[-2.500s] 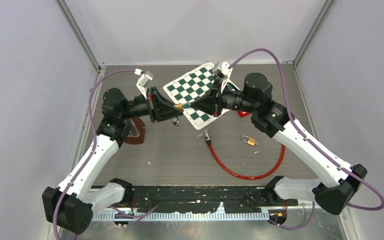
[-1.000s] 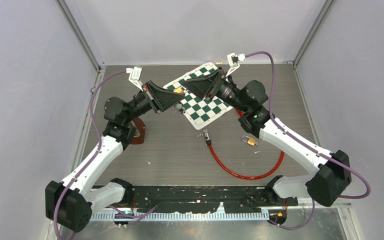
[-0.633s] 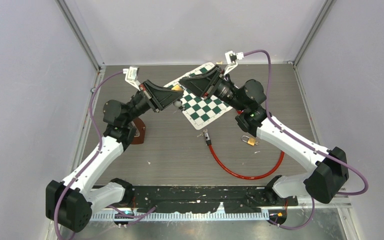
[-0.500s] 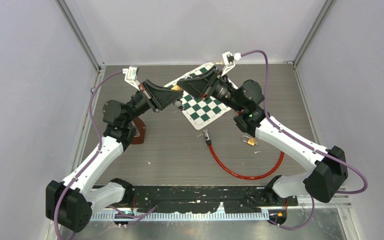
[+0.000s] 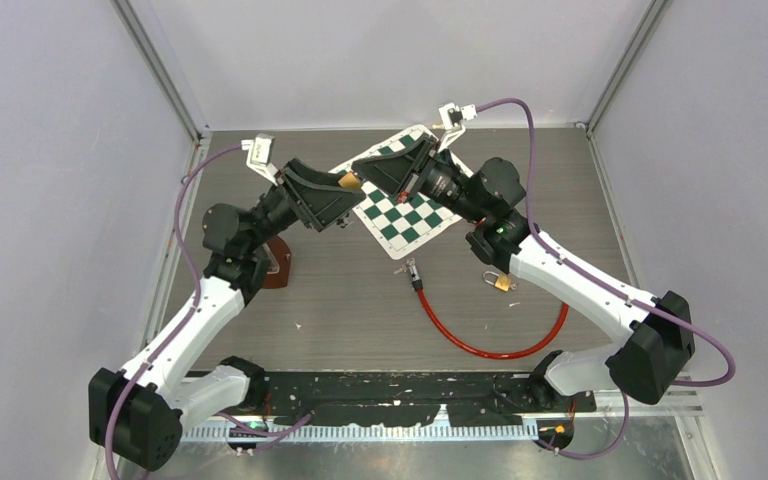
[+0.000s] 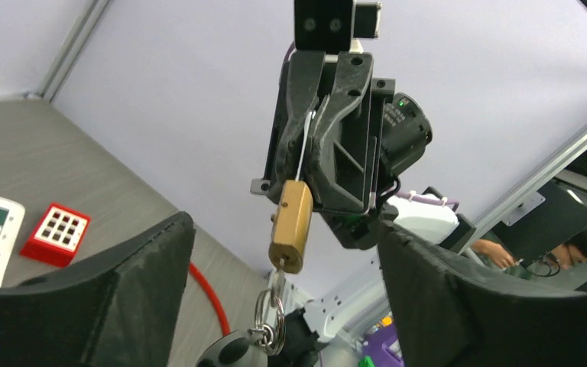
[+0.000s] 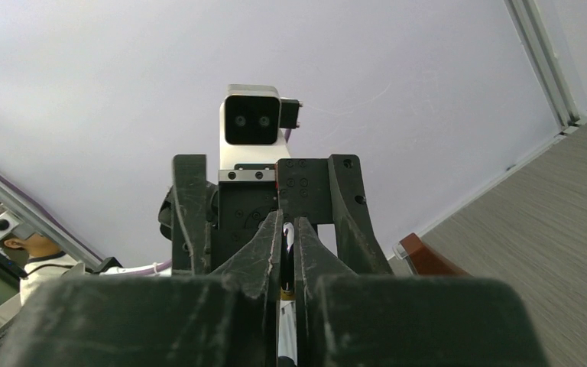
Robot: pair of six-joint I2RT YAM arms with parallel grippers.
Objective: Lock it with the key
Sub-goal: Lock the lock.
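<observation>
A brass padlock (image 6: 291,225) hangs in the air over the chequered mat. My right gripper (image 6: 306,183) is shut on its top end, and the left wrist view shows its fingers (image 6: 335,164) clamped there. The key (image 6: 278,274) sticks in the keyhole at the padlock's bottom, with its ring (image 6: 268,315) and a black fob (image 6: 233,352) dangling below. My left gripper (image 6: 284,227) stands open around the padlock, both pads well clear of it. In the top view the padlock (image 5: 348,182) shows between the left gripper (image 5: 343,198) and the right gripper (image 5: 367,180). In the right wrist view the right gripper (image 7: 288,229) is shut on the padlock's steel shackle.
A second small padlock (image 5: 501,282) lies on the table next to a red cable (image 5: 480,347), whose metal end (image 5: 412,268) points at the green-and-white chequered mat (image 5: 405,205). A red-brown object (image 5: 276,262) sits by the left arm. A red tray (image 6: 55,233) lies beyond the mat.
The right gripper has shut on the padlock. The left gripper has opened, let go and risen a little.
</observation>
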